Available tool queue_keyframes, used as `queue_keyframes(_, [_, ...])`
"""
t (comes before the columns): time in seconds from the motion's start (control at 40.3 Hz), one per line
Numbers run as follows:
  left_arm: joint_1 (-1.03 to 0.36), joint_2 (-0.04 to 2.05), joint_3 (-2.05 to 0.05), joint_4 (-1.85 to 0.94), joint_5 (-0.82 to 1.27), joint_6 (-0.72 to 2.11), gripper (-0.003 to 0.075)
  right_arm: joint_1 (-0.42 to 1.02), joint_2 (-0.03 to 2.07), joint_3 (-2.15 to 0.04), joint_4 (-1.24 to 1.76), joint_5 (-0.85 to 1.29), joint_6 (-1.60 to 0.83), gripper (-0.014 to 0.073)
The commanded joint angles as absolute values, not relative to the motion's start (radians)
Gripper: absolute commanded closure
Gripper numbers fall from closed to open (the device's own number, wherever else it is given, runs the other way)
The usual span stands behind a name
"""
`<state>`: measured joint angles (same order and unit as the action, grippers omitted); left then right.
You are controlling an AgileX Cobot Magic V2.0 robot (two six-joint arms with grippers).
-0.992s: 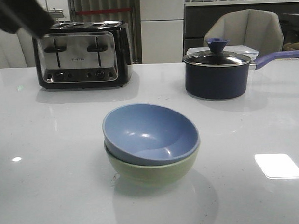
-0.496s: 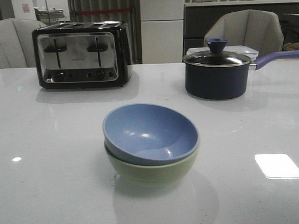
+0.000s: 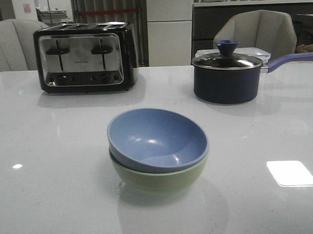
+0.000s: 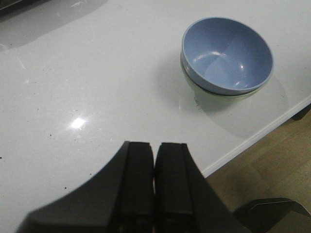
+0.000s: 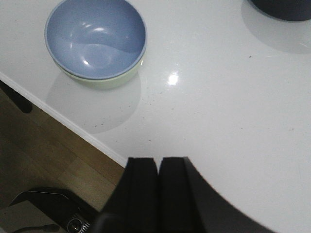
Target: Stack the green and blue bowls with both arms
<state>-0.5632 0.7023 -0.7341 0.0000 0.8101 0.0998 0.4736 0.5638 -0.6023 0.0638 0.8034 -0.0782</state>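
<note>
White and glossy, the table (image 3: 55, 166) carries a toaster (image 3: 85, 57) and a lidded saucepan (image 3: 227, 76) at the back. Near its front edge the blue bowl (image 3: 156, 139) sits nested, slightly tilted, inside the green bowl (image 3: 158, 179), so the stack looks done. Both bowls look light, stiff and smooth-walled; the rim seems the surest place to pinch. The left claw (image 4: 154, 174) and right claw (image 5: 158, 187) hang well apart from the bowls, fingers pressed together, holding nothing.
</note>
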Motion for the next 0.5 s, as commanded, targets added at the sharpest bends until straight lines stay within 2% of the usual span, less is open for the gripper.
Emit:
queue_keyframes(0.0, [-0.568, 0.698, -0.763, 0.000, 0.743, 0.090, 0.0624, 0.466, 0.564, -0.630, 0.069, 0.761, -0.076, 0.0538])
queue_keyframes(0.471, [-0.554, 0.672, -0.744, 0.000, 0.729, 0.090, 0.0624, 0.466, 0.564, -0.630, 0.069, 0.761, -0.076, 0.0538])
